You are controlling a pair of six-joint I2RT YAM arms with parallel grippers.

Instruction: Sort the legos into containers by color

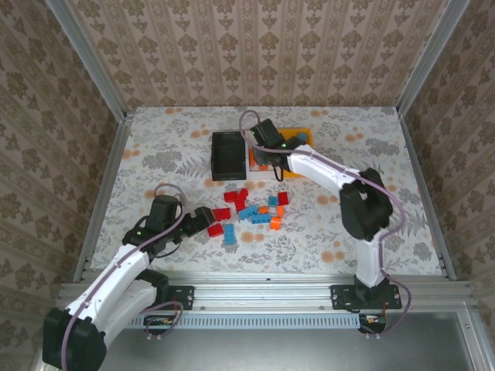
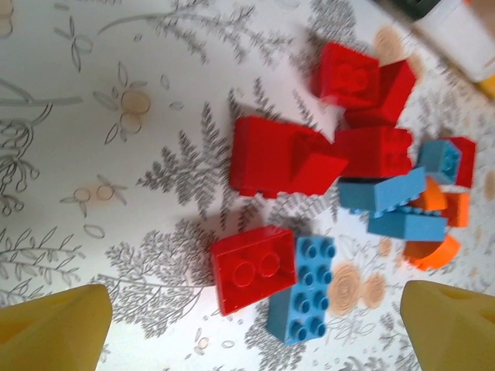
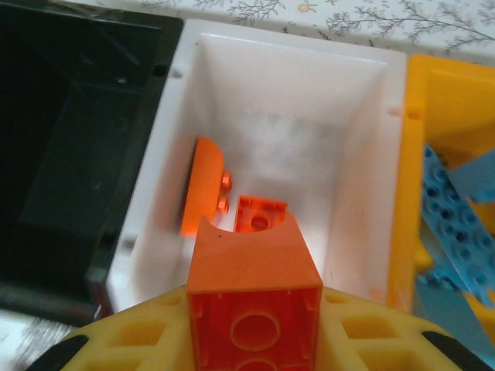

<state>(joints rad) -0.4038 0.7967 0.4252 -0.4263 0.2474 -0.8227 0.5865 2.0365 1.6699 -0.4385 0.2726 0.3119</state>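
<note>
1. Two yellow fingertips (image 2: 54,325) of the left jaws stand wide apart with nothing between them. They hang low over the loose legos (image 1: 249,207), I judge so as to straddle one brick.
2. Just past them a red brick (image 2: 253,268) touches a light blue brick (image 2: 304,288). Both are hard, glossy, studded plastic lying flat on the floral tabletop (image 2: 93,154).
3. Farther out the rest of the pile lies tumbled, with red, blue and orange pieces, some tilted against each other.
4. At the far side the right jaws grip an orange brick (image 3: 255,301), hollow underside toward the wrist camera and a curved notch at its far edge. It hangs above the white bin (image 3: 286,77), probably because two orange pieces (image 3: 203,185) already lie inside.
5. Joined beside it are the black bin (image 3: 77,116) and the yellow-orange bin (image 3: 433,93), which holds light blue bricks (image 3: 452,216).
</note>
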